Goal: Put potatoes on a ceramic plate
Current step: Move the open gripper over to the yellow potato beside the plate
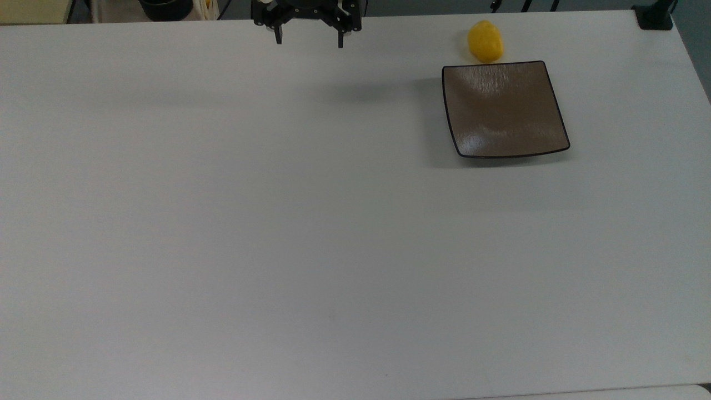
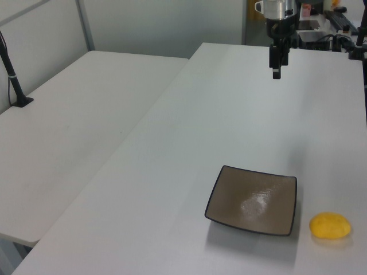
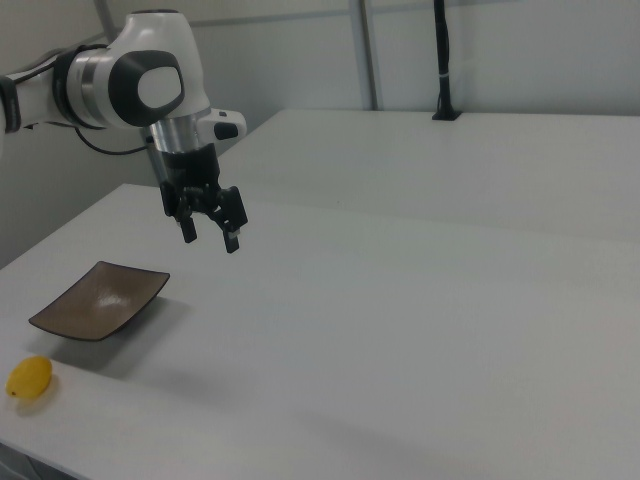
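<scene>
Yellow potato (image 1: 485,41) sits on the table (image 1: 278,222) just beside the brown plate (image 1: 504,109), far from the open, empty gripper (image 1: 310,40)

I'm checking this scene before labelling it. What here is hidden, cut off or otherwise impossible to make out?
- Tool: in the top view the frame's upper edge cuts it off above the fingers.
- Potato: in the top view, whether it touches the ceramic plate is unclear; the left view shows a gap.
- Plate's underside: hidden in the top, left and right views by the plate itself.
- Arm base: cut off by the right view's left edge.
</scene>
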You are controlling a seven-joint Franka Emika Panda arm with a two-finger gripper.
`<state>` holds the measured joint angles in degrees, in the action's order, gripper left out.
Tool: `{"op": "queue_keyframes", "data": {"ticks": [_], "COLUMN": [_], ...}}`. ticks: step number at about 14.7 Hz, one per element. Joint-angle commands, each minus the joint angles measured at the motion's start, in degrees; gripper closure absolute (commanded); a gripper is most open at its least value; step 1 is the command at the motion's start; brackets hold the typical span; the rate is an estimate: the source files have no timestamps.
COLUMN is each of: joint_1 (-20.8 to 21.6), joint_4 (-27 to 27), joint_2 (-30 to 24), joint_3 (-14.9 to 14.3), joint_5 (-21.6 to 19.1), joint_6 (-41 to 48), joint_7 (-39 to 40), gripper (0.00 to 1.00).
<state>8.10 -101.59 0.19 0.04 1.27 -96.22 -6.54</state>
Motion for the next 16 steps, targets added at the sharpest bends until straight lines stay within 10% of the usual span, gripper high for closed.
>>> {"op": "queue_keyframes", "data": {"ticks": [1, 8, 16], "joint_1": [0.6, 4.2, 4.9], "joint_4": [-0.8, -9.2, -13.5], "joint_2": [-1.1, -4.5, -5.0], "joint_3": [-0.3, 4.5, 19.6], "joint_5": [-1.0, -5.0, -8.7], "joint_6": [0.1, -5.1, -6.3], "joint_7": [-0.1, -3.1, -6.9], "gripper": [0.0, 0.0, 0.0]}}
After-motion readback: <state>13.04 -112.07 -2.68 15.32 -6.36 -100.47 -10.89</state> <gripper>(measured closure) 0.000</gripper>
